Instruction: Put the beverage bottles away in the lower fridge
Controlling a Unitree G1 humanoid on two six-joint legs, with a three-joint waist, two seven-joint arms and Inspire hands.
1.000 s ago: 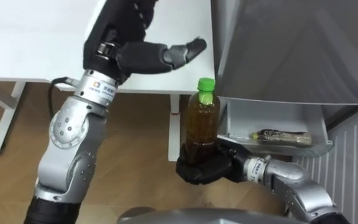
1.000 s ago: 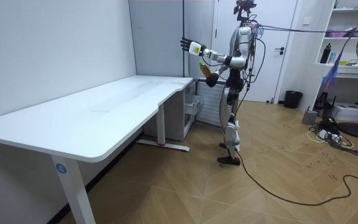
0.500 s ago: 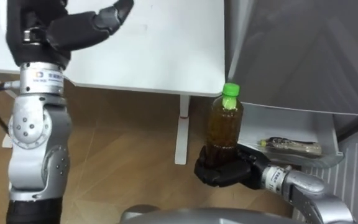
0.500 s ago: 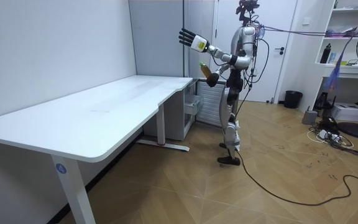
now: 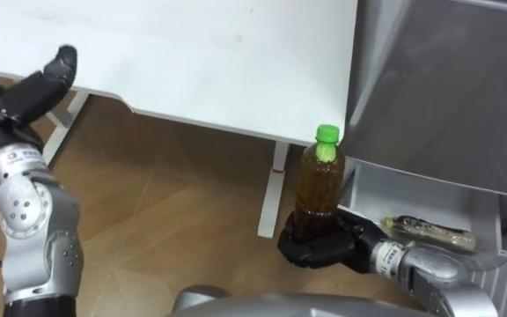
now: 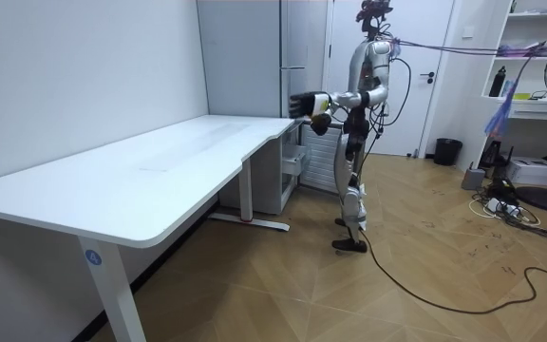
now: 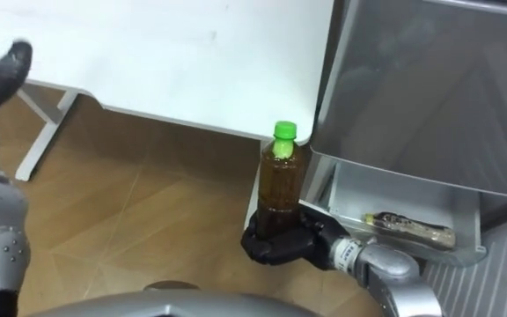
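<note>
Amber tea in a clear plastic bottle with a green cap stands upright in the robot's right hand, whose dark fingers are wrapped round the bottle's base. Its long axis is vertical, cap up, and it is held above the wooden floor, just beside the corner of the white desk.

What the coming move turns on is that the open white compartment, low in the grey fridge, lies just to the bottle's right, about level with its lower half. That makes the right hand plainly the nearer one. A second bottle with a dark label lies along the compartment's front, and any free room seems to be behind it.

The right forearm comes in low from the lower right, with the wrist roughly level. The left hand is raised far out at the left, well apart from bottle and fridge, fingers loosely spread and holding nothing.

In the room view the robot stands at the desk's far end by the fridge. The next move looks like a short sideways carry with the bottle kept upright.
</note>
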